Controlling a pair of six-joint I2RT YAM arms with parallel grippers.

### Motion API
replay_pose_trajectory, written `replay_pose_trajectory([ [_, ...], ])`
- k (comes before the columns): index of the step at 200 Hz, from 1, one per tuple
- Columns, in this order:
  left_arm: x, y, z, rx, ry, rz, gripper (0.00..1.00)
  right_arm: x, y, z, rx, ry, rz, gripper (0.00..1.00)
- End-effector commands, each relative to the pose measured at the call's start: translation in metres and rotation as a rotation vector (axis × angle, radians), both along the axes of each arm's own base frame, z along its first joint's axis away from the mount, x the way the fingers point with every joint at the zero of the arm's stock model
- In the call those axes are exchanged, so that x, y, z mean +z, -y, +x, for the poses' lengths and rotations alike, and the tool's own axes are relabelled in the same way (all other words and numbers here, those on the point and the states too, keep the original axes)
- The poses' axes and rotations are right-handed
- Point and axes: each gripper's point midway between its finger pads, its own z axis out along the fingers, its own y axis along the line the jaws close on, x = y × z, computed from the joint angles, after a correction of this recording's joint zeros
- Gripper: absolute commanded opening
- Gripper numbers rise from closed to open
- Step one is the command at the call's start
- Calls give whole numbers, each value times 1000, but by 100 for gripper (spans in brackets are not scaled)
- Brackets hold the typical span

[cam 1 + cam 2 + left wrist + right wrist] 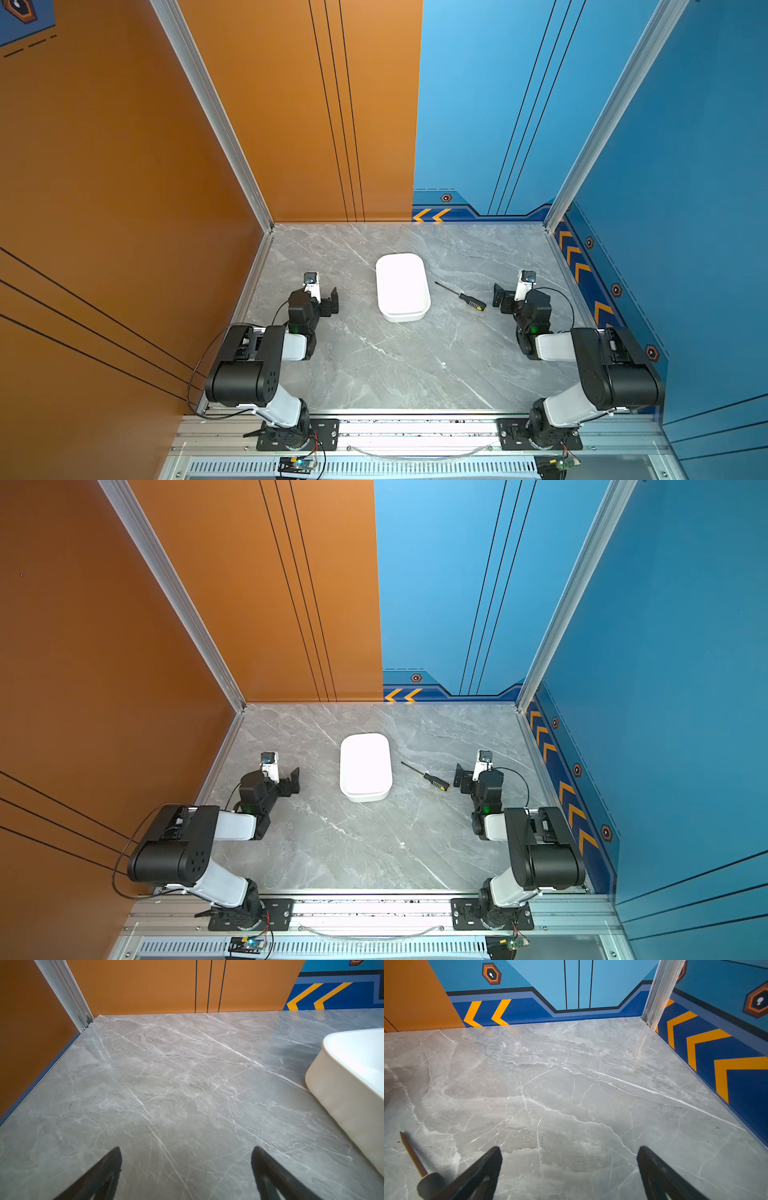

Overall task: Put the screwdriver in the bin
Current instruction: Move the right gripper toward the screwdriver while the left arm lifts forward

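The screwdriver (462, 296) lies flat on the marble table, just right of the bin (405, 317), its thin shaft pointing back-left and its yellow cap toward my right gripper (511, 291). That gripper stands open a short way right of the handle, holding nothing. In the right wrist view the screwdriver (413, 1153) lies beside one finger, outside the open right gripper (569, 1148). The white bin (368, 798) is empty. My left gripper (322, 293) is open left of the bin; in the left wrist view the left gripper (187, 1149) has only bare table between its fingers, with the bin (342, 1095) off to one side.
The grey marble table (395, 365) is walled by an orange panel (124, 187) on the left and back-left and blue panels (685, 187) at the back-right and right. An aluminium rail (415, 428) carrying both arm bases runs along the front edge.
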Motion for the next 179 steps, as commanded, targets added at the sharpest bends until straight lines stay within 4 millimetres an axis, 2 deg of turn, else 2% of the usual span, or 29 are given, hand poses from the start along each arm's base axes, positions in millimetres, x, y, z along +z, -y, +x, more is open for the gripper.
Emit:
replay_pose_trajectory([
  [1,5,-4,6,11,7,16,98,2,-1,4,12,0,7,100],
  [42,5,-4,5,10,7,16,98,1,-1,4,16,-1,10,100],
  [61,5,-4,5,11,7,17,98,5,-15,4,111,8,26,100],
  [80,9,-6,5,25,11,19,98,17,-24,6,170,-13,28,100],
  [106,31,-9,3,49,20,31,98,42,-42,13,278,-107,39,100],
  [131,48,-9,1,67,-46,14,98,63,-61,14,396,-236,17,100],
  [151,62,3,3,25,-117,-69,98,72,-71,12,459,-354,36,100],
  [179,73,35,8,-84,-223,-212,98,69,-89,4,551,-538,-36,100],
])
